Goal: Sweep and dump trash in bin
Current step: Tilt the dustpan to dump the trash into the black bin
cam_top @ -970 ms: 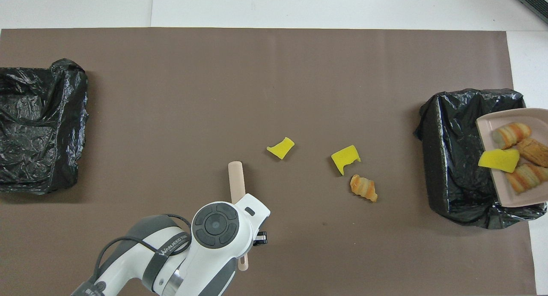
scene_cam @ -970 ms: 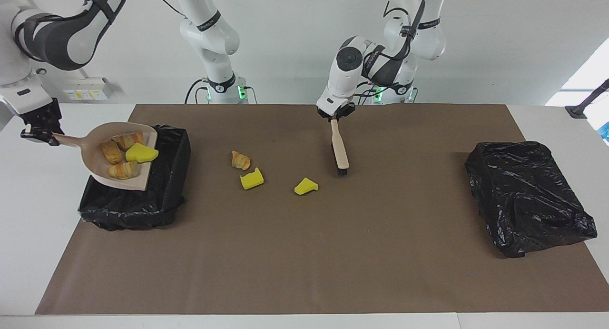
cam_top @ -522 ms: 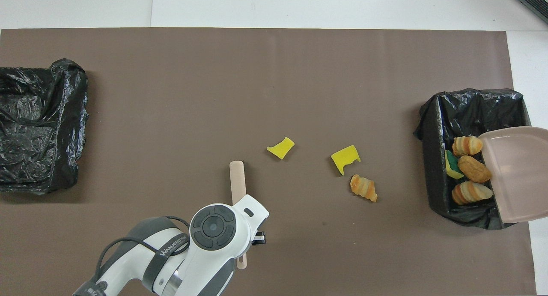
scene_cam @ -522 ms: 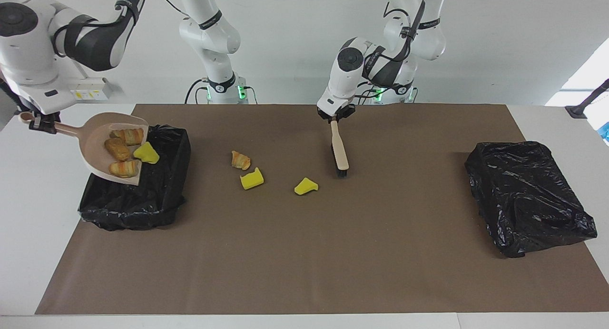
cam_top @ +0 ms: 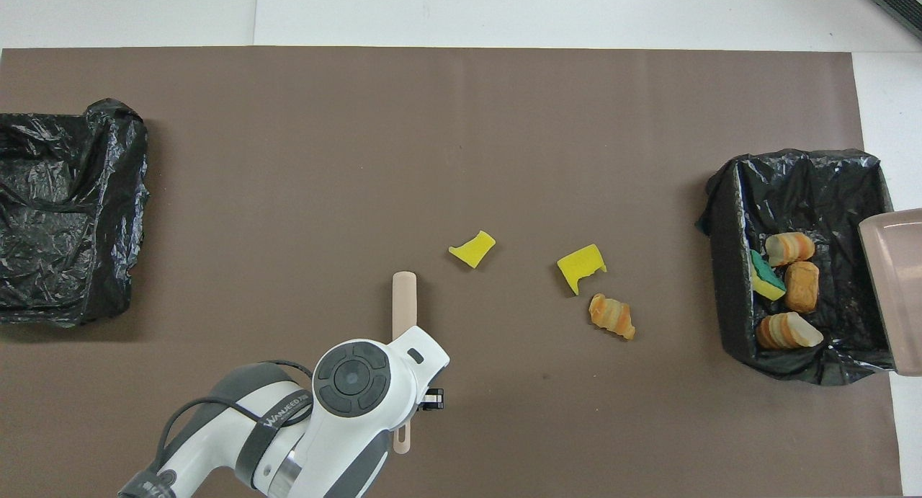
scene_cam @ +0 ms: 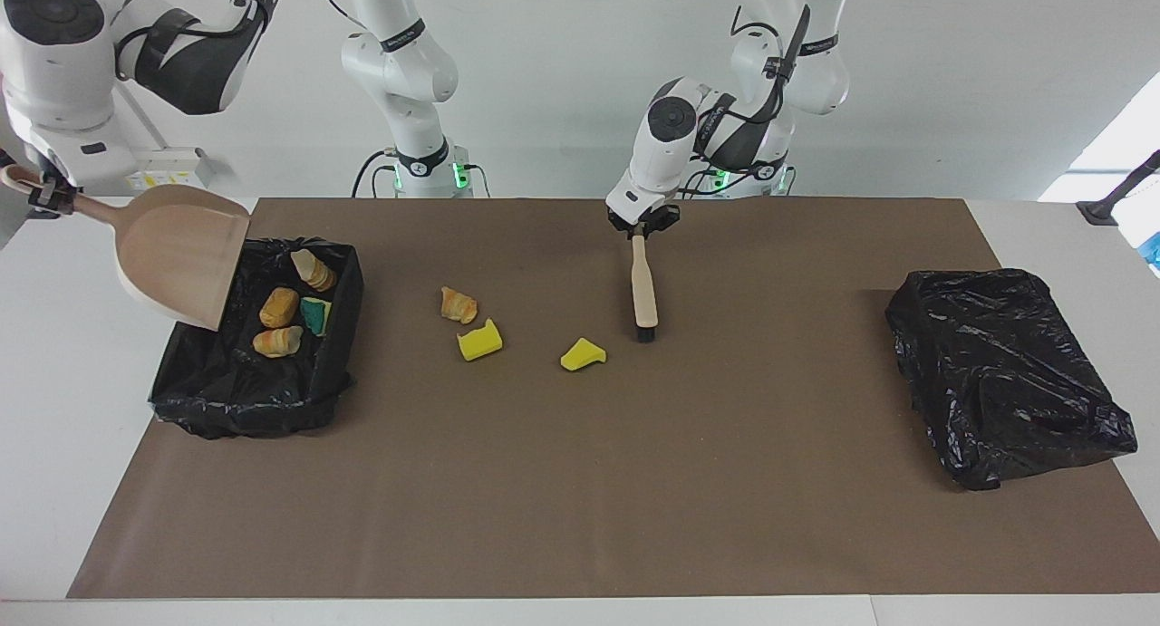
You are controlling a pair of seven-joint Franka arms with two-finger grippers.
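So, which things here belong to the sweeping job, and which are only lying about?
Job: loose croissant piece, two yellow sponge chunks, brush, dustpan, bin holding dumped trash.
Idle: second black-lined bin, at the left arm's end.

A plain white wall [scene_cam: 952, 73] backs a white table [scene_cam: 63, 409]; brown mat [scene_cam: 634, 481] covers it.

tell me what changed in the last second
The right gripper lifted and tipped the dustpan over the bin at the right arm's end; its four pieces of trash slid out and now lie in the bin. The left gripper holds the brush, which barely shifted. The three pieces on the mat and the other bin stayed put.
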